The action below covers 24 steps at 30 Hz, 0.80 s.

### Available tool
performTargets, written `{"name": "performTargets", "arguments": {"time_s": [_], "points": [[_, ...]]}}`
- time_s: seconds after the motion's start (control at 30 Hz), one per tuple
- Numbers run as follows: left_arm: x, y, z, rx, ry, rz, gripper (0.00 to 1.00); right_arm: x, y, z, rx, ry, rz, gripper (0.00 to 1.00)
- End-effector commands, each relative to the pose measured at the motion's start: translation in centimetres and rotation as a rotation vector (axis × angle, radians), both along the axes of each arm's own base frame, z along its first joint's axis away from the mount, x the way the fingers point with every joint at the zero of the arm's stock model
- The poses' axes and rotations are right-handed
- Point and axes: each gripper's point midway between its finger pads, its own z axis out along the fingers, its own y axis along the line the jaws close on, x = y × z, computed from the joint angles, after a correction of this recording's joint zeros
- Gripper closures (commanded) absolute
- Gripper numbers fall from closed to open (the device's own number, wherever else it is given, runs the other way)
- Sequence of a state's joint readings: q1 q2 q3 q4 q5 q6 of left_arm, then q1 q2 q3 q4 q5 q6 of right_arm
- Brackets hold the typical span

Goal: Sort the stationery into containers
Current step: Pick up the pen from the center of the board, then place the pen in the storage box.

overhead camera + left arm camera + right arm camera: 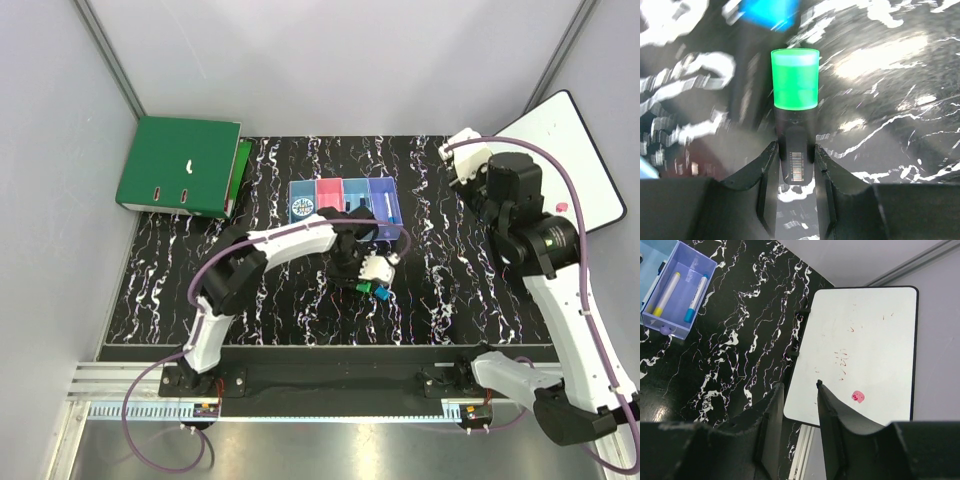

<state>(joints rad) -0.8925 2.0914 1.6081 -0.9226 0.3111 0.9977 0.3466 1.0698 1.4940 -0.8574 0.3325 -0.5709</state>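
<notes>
1. Top view: the left gripper (375,270) hangs just on the near side of the containers (330,190), over the black marbled table (200,260); the tape roll (303,207) already lies in the bin furthest to this hand's left, so that part reads as done; a blue-capped marker (381,295) lies on the table just beside the fingertips, not yet sorted; the green binder (180,165) stands well off to the hand's far left, leaving open table on that side; the right gripper (458,160) hovers well apart to the right, near the white board (570,140).
2. Left wrist view: the jaws are clamped on the black body of the green-capped marker (795,85), its cap pointing straight ahead of the fingertips; the blue cap shows blurred, ahead and slightly left; whether the held marker is clear of the table I cannot tell; I judge a bin comes next, with the bin walls ahead as the edge to clear.
3. Right wrist view: the right jaws stand apart, holding nothing; just ahead of them runs the white board's black rim; far ahead and to the left, the purple bin (667,326) holds two pens (665,292); I judge the task past halfway, with two markers left.
</notes>
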Motion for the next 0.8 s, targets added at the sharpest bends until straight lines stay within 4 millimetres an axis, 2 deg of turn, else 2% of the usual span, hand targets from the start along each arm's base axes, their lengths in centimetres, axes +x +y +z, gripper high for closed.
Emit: {"name": "performTargets", "arguments": {"time_s": [0.0, 0.23, 0.27, 0.33, 0.43, 0.47, 0.53, 0.57, 0.6, 0.63, 0.77], "points": [[2.2, -0.4, 6.6, -0.116, -0.055, 0.273, 1.00, -0.7, -1.0, 1.1, 0.026, -0.063, -0.048, 0.60], [3.7, 0.5, 10.9, -0.186, -0.066, 0.500, 1.00, -1.4, -1.7, 2.1, 0.015, -0.095, -0.064, 0.60], [4.4, 0.5, 12.0, -0.207, -0.076, 0.537, 1.00, -1.5, -1.8, 2.2, 0.013, -0.097, -0.068, 0.60], [5.0, 0.5, 12.9, -0.229, -0.053, 0.627, 1.00, -1.5, -1.9, 2.4, 0.011, -0.102, -0.071, 0.60], [7.2, 0.7, 14.6, -0.279, -0.013, 0.782, 1.00, -1.6, -2.0, 2.6, 0.011, -0.110, -0.077, 0.60], [8.7, 1.0, 15.3, -0.303, -0.011, 0.838, 1.00, -1.7, -2.1, 2.6, 0.009, -0.111, -0.078, 0.60], [10.1, 1.1, 15.8, -0.329, 0.037, 0.949, 1.00, -1.9, -2.2, 2.5, 0.003, -0.109, -0.079, 0.60], [11.9, 1.4, 16.1, -0.347, 0.044, 1.003, 1.00, -1.9, -2.2, 2.4, 0.001, -0.109, -0.078, 0.60], [12.7, 1.5, 16.1, -0.355, 0.077, 1.068, 1.00, -1.9, -2.2, 2.2, -0.002, -0.104, -0.078, 0.60], [14.4, 1.7, 16.2, -0.375, 0.094, 1.111, 1.00, -1.9, -2.2, 2.2, -0.002, -0.103, -0.078, 0.60], [16.1, 0.7, 15.3, -0.401, 0.177, 1.144, 1.00, -1.8, -2.2, 1.7, -0.014, -0.090, -0.073, 0.60]]}}
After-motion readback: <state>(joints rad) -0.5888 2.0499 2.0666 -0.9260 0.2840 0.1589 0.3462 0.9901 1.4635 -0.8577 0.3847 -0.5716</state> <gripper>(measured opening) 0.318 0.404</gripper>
